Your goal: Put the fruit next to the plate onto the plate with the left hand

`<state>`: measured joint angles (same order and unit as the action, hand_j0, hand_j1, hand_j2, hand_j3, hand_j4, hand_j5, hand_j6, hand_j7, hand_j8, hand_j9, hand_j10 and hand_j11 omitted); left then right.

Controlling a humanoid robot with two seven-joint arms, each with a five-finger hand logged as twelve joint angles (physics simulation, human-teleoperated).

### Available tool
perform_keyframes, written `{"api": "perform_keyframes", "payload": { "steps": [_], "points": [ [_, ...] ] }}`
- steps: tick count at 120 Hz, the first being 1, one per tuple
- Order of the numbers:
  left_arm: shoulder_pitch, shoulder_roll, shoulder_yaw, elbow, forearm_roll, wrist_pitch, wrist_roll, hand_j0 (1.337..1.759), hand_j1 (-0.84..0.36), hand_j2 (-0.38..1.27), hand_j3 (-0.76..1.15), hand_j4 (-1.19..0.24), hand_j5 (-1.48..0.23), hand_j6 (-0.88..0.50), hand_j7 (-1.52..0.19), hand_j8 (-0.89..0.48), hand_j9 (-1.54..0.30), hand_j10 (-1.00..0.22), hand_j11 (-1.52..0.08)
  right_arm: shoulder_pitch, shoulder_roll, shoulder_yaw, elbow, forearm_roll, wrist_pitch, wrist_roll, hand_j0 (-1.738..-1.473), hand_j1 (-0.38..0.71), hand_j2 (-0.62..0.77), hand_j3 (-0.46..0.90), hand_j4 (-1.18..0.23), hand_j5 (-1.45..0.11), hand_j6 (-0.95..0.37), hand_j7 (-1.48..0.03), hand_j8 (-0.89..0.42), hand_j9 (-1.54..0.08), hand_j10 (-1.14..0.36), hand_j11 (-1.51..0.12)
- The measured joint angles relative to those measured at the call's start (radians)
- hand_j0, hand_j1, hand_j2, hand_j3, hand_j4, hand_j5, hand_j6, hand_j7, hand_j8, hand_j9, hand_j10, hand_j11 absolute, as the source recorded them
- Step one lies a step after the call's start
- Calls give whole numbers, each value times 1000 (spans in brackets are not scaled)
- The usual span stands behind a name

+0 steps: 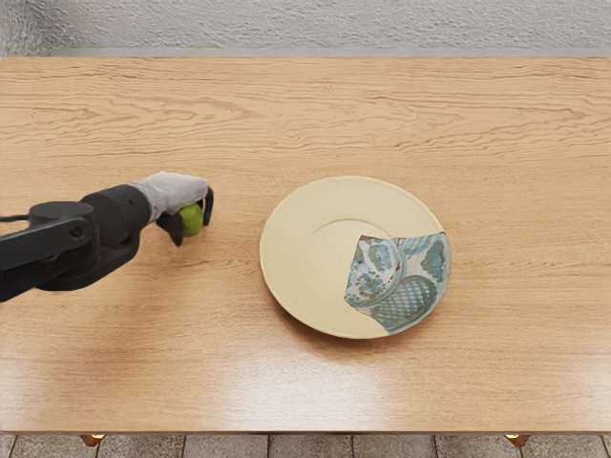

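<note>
The green fruit [193, 219] is sitting inside my left hand [174, 198], whose fingers are curling around it from above. I am seeing it to the left of the cream plate [301, 239], apart from its rim. I cannot tell if it is touching the wooden surface [382, 114]. The plate is carrying a blue patterned patch [401, 281] on its right part.

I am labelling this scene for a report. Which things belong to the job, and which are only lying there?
Belong to the job:
left hand, closed around the green fruit
plate, to the right of the fruit

Only there:
table
blue-patterned patch on the plate's right side
</note>
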<state>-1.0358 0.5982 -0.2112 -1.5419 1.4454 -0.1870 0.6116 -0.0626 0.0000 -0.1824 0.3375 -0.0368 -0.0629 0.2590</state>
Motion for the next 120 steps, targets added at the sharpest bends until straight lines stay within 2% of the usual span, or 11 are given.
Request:
{"api": "perform_keyframes", "payload": {
  "steps": [4, 12, 13, 23, 45, 92, 99, 105, 120],
  "points": [
    [-15, 0, 0, 1, -3, -2, 0, 1639, -432, 518, 0, -572, -1162, -288, -1139, -324, -1132, -700, -1151, 0, 0, 0, 0, 0, 0, 0, -1658, -329, -4, 0, -16, -22, -16, -22, -16, -22, -16, -22],
    [-36, -4, 0, 2, -4, -4, -1, 1639, -414, 469, 0, -582, -1154, -297, -1132, -332, -1128, -708, -1155, 0, 0, 0, 0, 0, 0, 0, -1658, -329, -4, 0, -16, -22, -16, -22, -16, -22, -16, -22],
    [-43, -12, 0, 2, -5, -5, 0, 1640, -402, 514, 0, -580, -1161, -294, -1133, -339, -1128, -711, -1154, 0, 0, 0, 0, 0, 0, 0, -1658, -329, -4, 0, -16, -22, -16, -22, -16, -22, -16, -22],
    [-75, -32, 0, 2, -7, -4, 0, 1640, -385, 408, 0, -607, -1161, -314, -1134, -349, -1130, -733, -1153, -1, 0, -1, 0, 0, 0, 0, -1658, -329, -4, 0, -16, -22, -16, -22, -16, -22, -16, -22],
    [-148, -94, -7, 1, -12, -4, 0, 1642, -365, 389, 0, -636, -1153, -330, -1134, -368, -1135, -754, -1150, -2, 0, -1, 0, 0, 0, 0, -1658, -329, -4, 0, -16, -22, -16, -22, -16, -22, -16, -22],
    [-181, -280, 0, 2, -15, -6, -1, 1643, -357, 392, 0, -641, -1148, -333, -1130, -375, -1133, -764, -1144, -2, 0, -2, 0, 0, 0, 0, -1658, -329, -4, 0, -16, -22, -16, -22, -16, -22, -16, -22],
    [-171, -288, 1, 3, -13, -5, -1, 1643, -353, 367, 0, -647, -1137, -339, -1123, -381, -1129, -770, -1142, -2, 0, -2, 0, 0, 0, 0, -1658, -329, -4, 0, -16, -22, -16, -22, -16, -22, -16, -22],
    [-163, -319, 14, 5, -13, -5, -1, 1643, -357, 392, 0, -652, -1134, -344, -1121, -382, -1127, -767, -1140, -2, 0, -2, 0, 0, 0, 0, -1658, -329, -4, 0, -16, -22, -16, -22, -16, -22, -16, -22],
    [-141, -324, 39, 13, -13, -5, 0, 1643, -370, 430, 0, -642, -1137, -335, -1119, -375, -1123, -761, -1135, -2, 0, -2, 0, 0, 0, 0, -1658, -329, -4, 0, -16, -22, -16, -22, -16, -22, -16, -22]
  ]
}}
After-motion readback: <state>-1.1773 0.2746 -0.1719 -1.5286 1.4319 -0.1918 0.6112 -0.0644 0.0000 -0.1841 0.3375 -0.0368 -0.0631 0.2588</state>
